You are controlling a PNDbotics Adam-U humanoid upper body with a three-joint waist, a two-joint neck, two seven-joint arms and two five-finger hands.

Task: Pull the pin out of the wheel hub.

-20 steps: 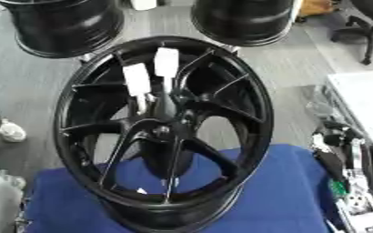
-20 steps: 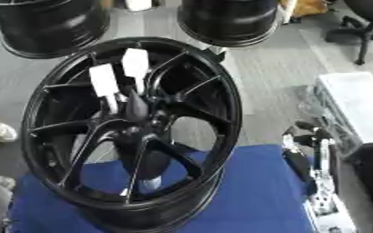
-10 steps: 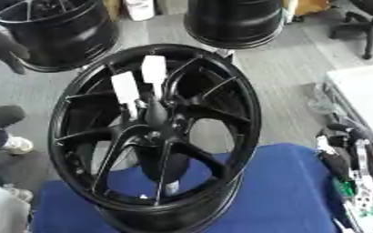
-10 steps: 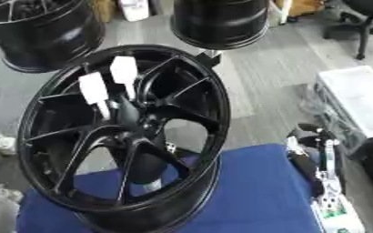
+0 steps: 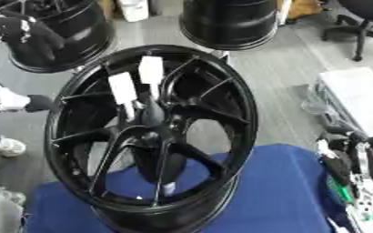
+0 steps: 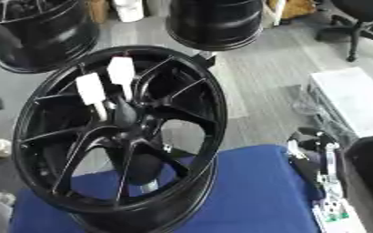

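A large black spoked wheel [image 5: 151,136] stands tilted on a blue cloth [image 5: 277,191]. Two white flat tabs rise on thin stems from beside its hub [image 5: 150,119]: one tab [image 5: 122,88] on the left, another tab [image 5: 151,70] higher and to its right. Which one is the pin I cannot tell. A black and white limb end [image 5: 27,102], apparently my left hand, comes in at the left edge, level with the tabs and apart from the rim. My right hand [image 6: 315,160] rests open at the lower right, fingers forward, away from the wheel.
Two more black wheels stand on the grey floor behind, one wheel [image 5: 50,32] at the back left and one wheel [image 5: 229,22] at the back centre. A white box [image 5: 357,98] lies to the right. An office chair [image 5: 365,18] stands far right, a shoe [image 5: 11,146] at the left.
The whole picture has shifted, so the camera has moved. The black and white limb end at the left edge has come further in towards the wheel. The right hand stays put.
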